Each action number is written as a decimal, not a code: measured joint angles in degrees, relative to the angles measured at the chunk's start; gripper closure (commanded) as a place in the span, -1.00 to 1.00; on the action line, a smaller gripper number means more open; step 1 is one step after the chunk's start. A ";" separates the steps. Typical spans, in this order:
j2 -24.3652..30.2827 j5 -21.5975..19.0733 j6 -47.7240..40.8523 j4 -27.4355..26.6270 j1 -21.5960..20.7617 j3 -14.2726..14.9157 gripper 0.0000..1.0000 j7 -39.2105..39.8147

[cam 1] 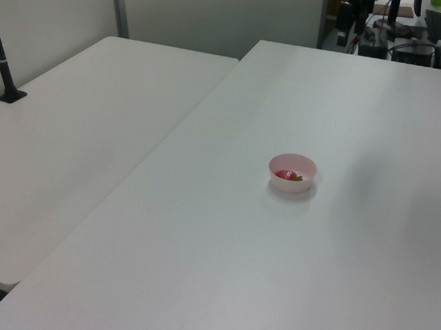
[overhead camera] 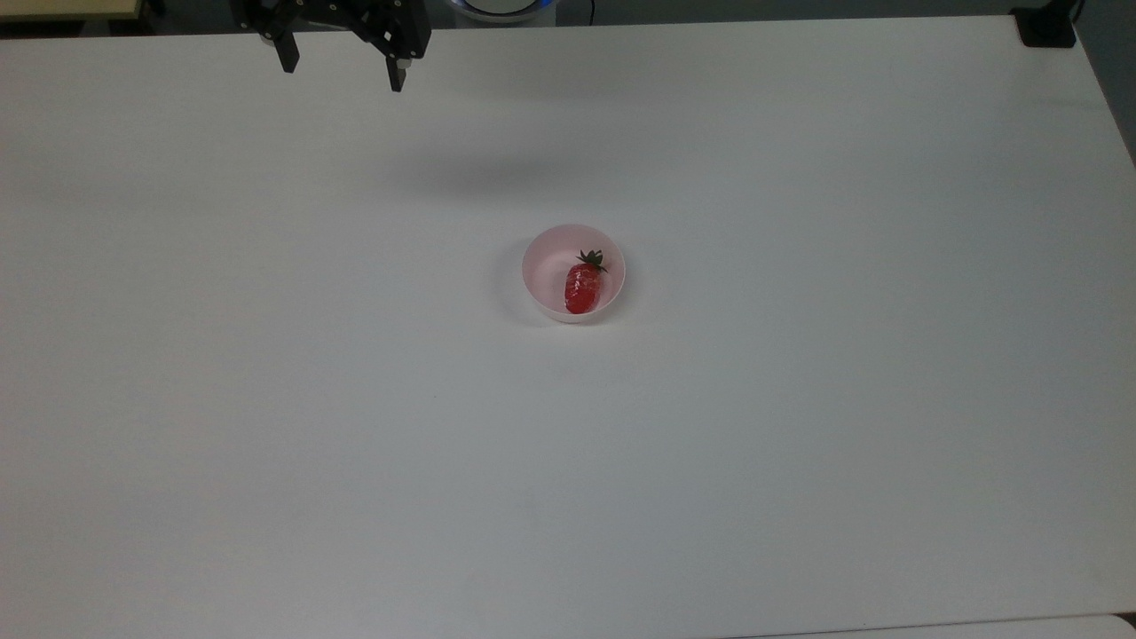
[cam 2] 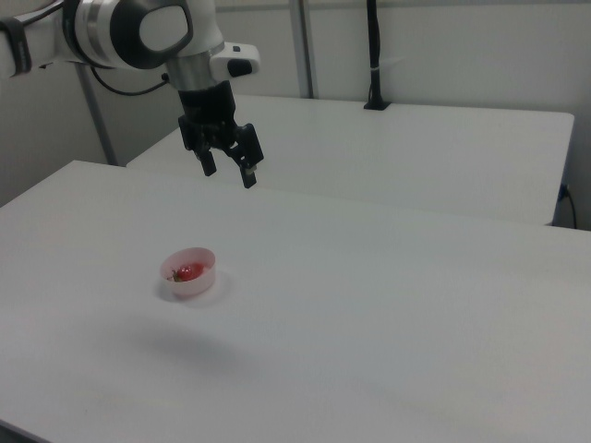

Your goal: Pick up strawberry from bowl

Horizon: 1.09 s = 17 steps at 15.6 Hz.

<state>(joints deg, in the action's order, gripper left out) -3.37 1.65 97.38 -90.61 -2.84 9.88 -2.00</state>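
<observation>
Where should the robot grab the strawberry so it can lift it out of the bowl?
Probably the red middle of the strawberry, coming straight down from above, since the bowl walls block the sides. It lies lengthwise, so the open fingers should close across its narrow width, clear of the leafy cap.

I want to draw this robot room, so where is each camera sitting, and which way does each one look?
Top view: sits high above, looking down at the white table; the open gripper hangs at the top edge.
Left view: raised beside the table, looking along it toward the bowl; no robot part is clear.
Right view: lower at another side, looking across; the arm and gripper hover above the table.
All three share the bowl with the strawberry inside.
</observation>
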 measured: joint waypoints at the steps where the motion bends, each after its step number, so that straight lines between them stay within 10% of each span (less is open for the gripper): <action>1: -0.01 0.00 0.00 0.00 0.25 0.00 -1.00 0.62; 17: -0.09 0.00 -0.05 0.00 0.29 -0.01 -1.00 0.68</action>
<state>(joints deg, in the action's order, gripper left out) -3.46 1.65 97.34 -90.61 -2.54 9.87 -1.32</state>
